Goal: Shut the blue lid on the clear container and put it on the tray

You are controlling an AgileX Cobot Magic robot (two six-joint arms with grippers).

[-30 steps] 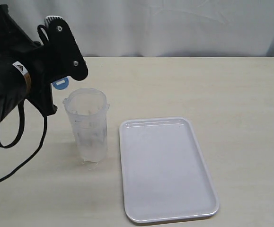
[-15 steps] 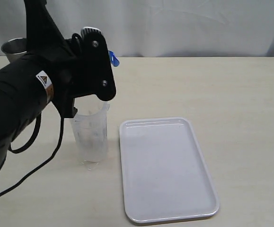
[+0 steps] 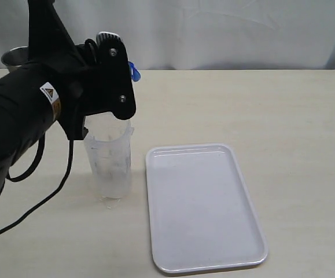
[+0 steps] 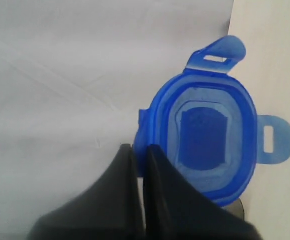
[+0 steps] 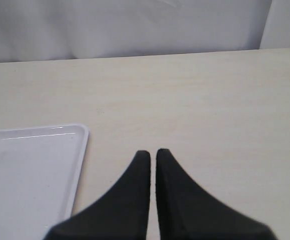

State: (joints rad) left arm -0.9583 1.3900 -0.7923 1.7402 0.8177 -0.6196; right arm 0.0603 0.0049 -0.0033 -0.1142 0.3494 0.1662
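The blue lid [image 4: 210,145] hangs in the air with its underside toward the left wrist camera. My left gripper [image 4: 139,148] is shut on one of its side flaps. In the exterior view only a sliver of the blue lid [image 3: 134,72] shows past the black gripper body, which hangs just above the clear container [image 3: 110,168]. The container stands upright and open on the table, left of the white tray [image 3: 202,208]. My right gripper [image 5: 153,152] is shut with nothing in it, low over bare table beside a corner of the tray [image 5: 29,170]; the exterior view does not show it.
A grey steel cup [image 3: 14,56] stands at the back left, partly behind the left arm. The arm's black cable [image 3: 45,200] hangs down left of the container. A white curtain backs the table.
The left arm has swung right and over the container, carrying the lid from beside the rim's left side to above it. In the last half second it shifted slightly left. The right gripper is unchanged.
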